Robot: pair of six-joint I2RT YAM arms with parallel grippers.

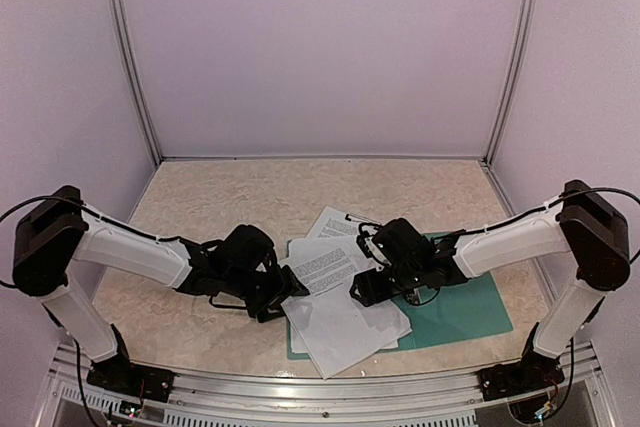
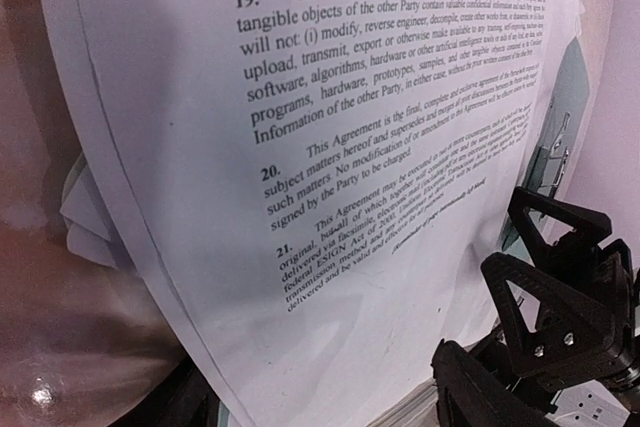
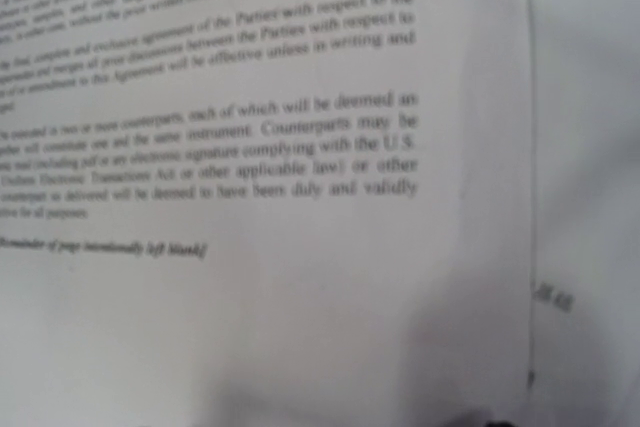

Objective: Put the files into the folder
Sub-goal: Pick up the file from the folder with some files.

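Plainly, the files (image 1: 340,322) lie as a loose fan of white sheets at the middle of the desk (image 1: 250,197), their corners pointing different ways. They rest almost wholly on the left half of the folder (image 1: 465,307), which lies flat just right of centre. Their left edges run off it onto the desk. One corner of the fan juts past the folder's near edge toward the metal rail (image 1: 330,392) at the front. The right half of the folder is uncovered teal, and nothing else rests on that half.

The left tool (image 1: 283,292) sits at the left edge of the fan and the right tool (image 1: 368,287) sits over its right side, above the seam between paper and folder. The two face each other across the sheets. Both are spread, and neither is pinching paper.

Beyond the sheets the beige marbled desk top shows as far as the back wall (image 1: 320,47), and also leftward under the left arm (image 1: 130,252).

In the left wrist view a curved sheet fills the frame, printed with clauses numbered 19, 20 and 21, starting "Each Party agrees that the data" and "This Agreement is the final". The right wrist view is blurred but shows "Counterparts may be" and "Remainder of page intentionally left blank".
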